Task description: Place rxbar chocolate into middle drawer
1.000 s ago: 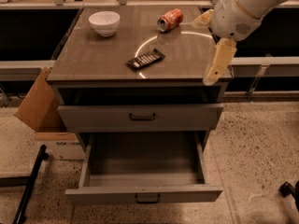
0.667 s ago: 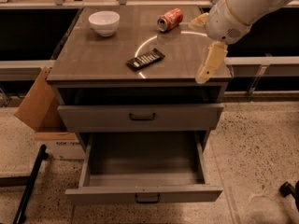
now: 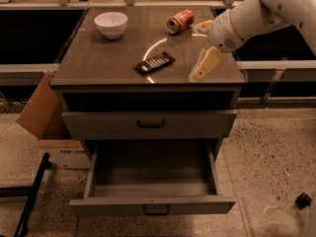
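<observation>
The rxbar chocolate (image 3: pixel 154 63) lies flat near the middle of the worktop (image 3: pixel 98 68), turned at a slant, its lettered face up. It sits a little back from the front edge, with bare brown surface on all four of its sides. The gripper (image 3: pixel 200 51) hangs over the worktop's right front corner, to the right of the bar and not touching it. One cream finger (image 3: pixel 205 64) points down towards the front edge. What seems to be the other finger shows only partly behind the wrist, so the jaws look spread apart with nothing between them.

Towards the back edge, an orange-red soda can (image 3: pixel 180 20) lies on its side, close to the gripper's far side. A white bowl (image 3: pixel 110 23) stands upright at the back left, well apart from the bar.

Below, the middle drawer (image 3: pixel 113 205) stands pulled far out over the speckled floor (image 3: pixel 266 152), its grey bottom showing from wall to wall. Its front panel reaches well beyond the worktop's front edge. The upper drawer (image 3: pixel 148 124) above it is closed. A cardboard box (image 3: pixel 39 107) leans against the cabinet's left side.

The count is one bar, one can, one bowl, two drawer fronts and one gripper.
</observation>
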`<act>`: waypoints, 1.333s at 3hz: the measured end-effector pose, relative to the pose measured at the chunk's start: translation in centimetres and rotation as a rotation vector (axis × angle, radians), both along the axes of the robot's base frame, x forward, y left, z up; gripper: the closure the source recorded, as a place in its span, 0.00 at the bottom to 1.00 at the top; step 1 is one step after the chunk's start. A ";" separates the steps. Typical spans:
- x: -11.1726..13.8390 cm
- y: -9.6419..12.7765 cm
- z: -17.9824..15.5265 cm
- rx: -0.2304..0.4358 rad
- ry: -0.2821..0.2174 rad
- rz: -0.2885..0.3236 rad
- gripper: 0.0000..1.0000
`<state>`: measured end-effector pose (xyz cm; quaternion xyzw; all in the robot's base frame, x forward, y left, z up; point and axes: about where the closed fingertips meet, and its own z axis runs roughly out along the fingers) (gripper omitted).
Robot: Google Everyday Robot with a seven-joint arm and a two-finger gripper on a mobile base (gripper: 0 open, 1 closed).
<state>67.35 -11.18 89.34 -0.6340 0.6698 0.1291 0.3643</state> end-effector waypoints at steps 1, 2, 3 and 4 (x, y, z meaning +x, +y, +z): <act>2.2 1.4 -0.4 0.094 0.005 -0.011 0.00; 2.4 1.5 -0.5 0.101 0.006 -0.011 0.00; 3.2 2.4 -0.9 0.128 0.004 -0.001 0.00; 5.0 4.1 -1.3 0.149 0.001 0.012 0.00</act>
